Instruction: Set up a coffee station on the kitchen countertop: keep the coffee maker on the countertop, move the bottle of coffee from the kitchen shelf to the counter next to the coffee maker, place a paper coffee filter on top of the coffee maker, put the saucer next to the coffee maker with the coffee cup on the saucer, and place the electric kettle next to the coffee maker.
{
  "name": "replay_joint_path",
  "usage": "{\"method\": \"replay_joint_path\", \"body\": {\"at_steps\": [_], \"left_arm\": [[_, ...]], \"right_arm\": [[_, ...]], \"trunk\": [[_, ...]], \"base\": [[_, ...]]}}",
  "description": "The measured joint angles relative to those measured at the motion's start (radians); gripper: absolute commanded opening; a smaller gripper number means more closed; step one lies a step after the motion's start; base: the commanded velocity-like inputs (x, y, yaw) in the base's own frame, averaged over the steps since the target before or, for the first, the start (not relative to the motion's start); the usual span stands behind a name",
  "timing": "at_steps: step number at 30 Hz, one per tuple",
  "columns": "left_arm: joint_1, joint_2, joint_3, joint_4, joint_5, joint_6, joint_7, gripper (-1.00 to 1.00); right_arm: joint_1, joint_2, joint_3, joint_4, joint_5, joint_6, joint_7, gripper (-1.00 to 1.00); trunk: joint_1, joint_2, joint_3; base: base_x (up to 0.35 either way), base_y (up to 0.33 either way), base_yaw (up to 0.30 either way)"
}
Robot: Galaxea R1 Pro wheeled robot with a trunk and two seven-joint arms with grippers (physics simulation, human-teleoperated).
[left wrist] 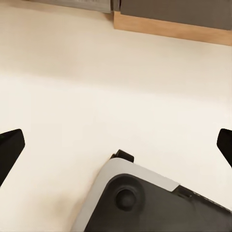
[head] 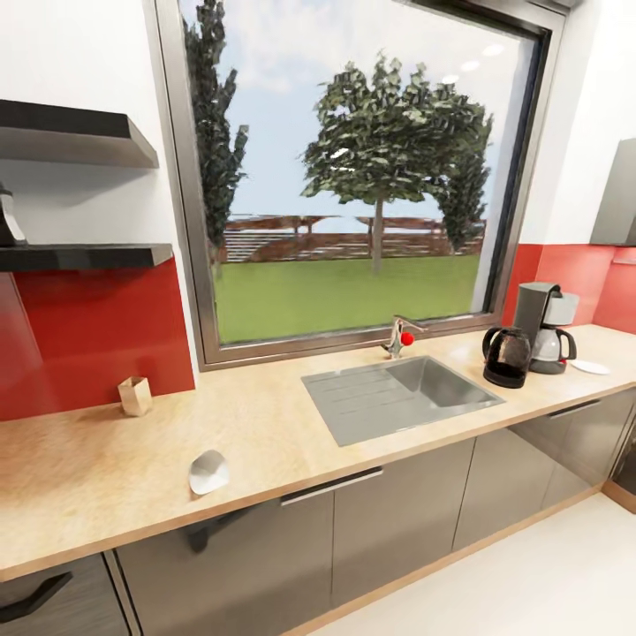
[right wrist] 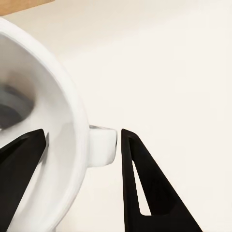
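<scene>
Right gripper (right wrist: 79, 145) open at white coffee cup (right wrist: 43, 121), kettle (head: 507, 356) beside coffee maker (head: 546, 327)

The counter (head: 265, 442) looks like pale wood, and the sink (head: 402, 396) is dull grey metal. The wall (head: 97, 336) behind is shiny red, and the kettle (head: 507, 356) is shiny black. The cup (right wrist: 43, 135) looks smooth, white and glossy, next to matt black fingers (right wrist: 145, 188).
</scene>
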Motion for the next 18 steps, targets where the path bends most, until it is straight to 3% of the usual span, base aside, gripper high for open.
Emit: {"method": "replay_joint_path", "body": {"at_steps": [15, 18], "left_arm": [[0.0, 0.0, 0.0, 0.0, 0.0, 0.0, 0.0, 1.0], [0.0, 0.0, -0.001, 0.0, 0.0, 0.0, 0.0, 1.0]], "right_arm": [[0.0, 0.0, 0.0, 0.0, 0.0, 0.0, 0.0, -1.0], [0.0, 0.0, 0.0, 0.0, 0.0, 0.0, 0.0, -1.0]], "trunk": [[-0.058, 0.105, 0.047], [-0.058, 0.105, 0.047]], "base": [[0.0, 0.0, 0.0], [0.0, 0.0, 0.0]]}}
